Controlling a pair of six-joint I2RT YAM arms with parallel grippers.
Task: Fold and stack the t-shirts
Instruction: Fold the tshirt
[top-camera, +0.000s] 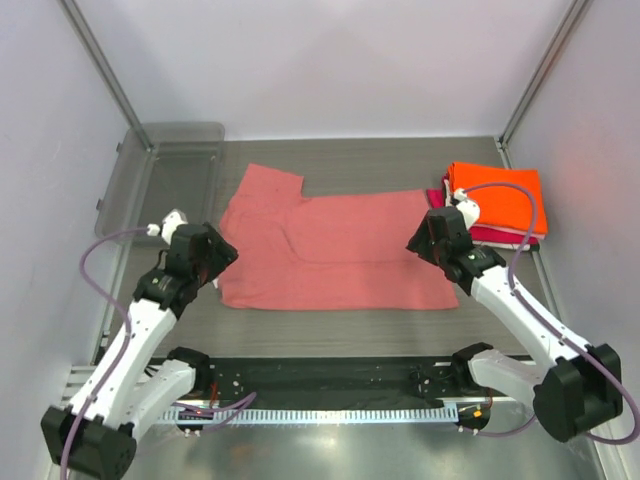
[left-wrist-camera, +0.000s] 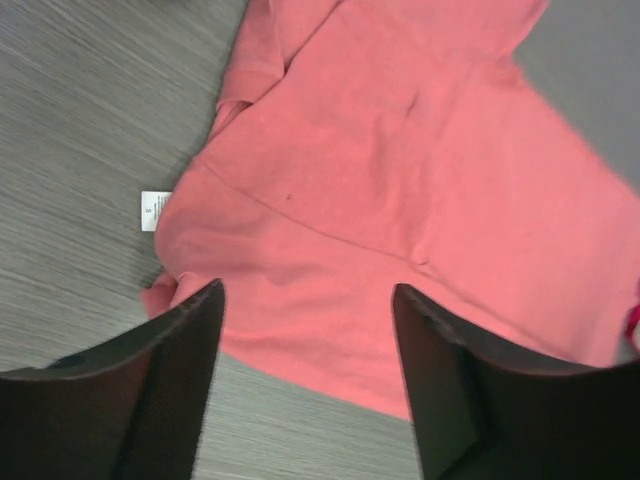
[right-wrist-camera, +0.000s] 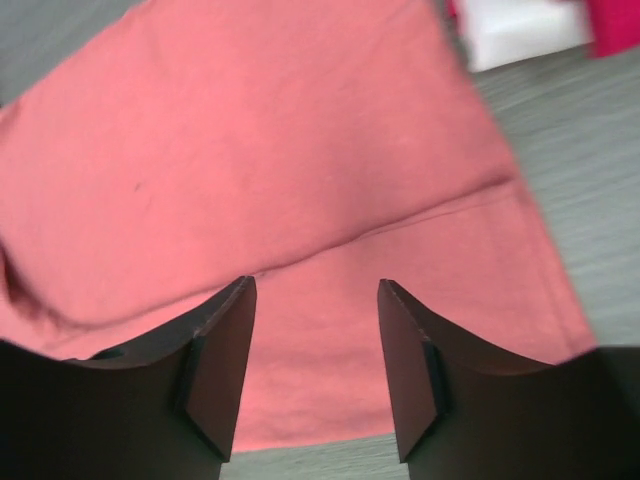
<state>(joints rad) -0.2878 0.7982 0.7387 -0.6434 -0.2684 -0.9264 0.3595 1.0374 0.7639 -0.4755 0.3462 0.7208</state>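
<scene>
Grey wood-grain worktop (top-camera: 340, 330) lies between pale walls (top-camera: 340, 70) with metal posts at the rear corners. The left gripper (top-camera: 220, 262) (left-wrist-camera: 305, 300) hangs with its jaws spread and nothing between them, over the near left corner of the salmon-pink t-shirt (top-camera: 330, 245); its tips are clear of the cloth. The right gripper (top-camera: 415, 245) (right-wrist-camera: 315, 290) is likewise spread and holds nothing, poised over the shirt's right side near its hem. The shirt lies flat across the middle of the worktop, partly folded, with one layer doubled over another and a sleeve jutting toward the rear left; a small white label (left-wrist-camera: 155, 210) peeks out at its left edge. Bare worktop runs along the shirt's near edge and behind it. Just beside its right end, in the rear right corner close to the wall, sits a stack: the orange t-shirt (top-camera: 500, 195) on top, the magenta-red t-shirt (top-camera: 495, 236) showing beneath, and a slip of the white t-shirt (right-wrist-camera: 520, 30) at the edge. A clear grey tray (top-camera: 165, 175) lies at the rear left against the wall, apart from the sleeve.
</scene>
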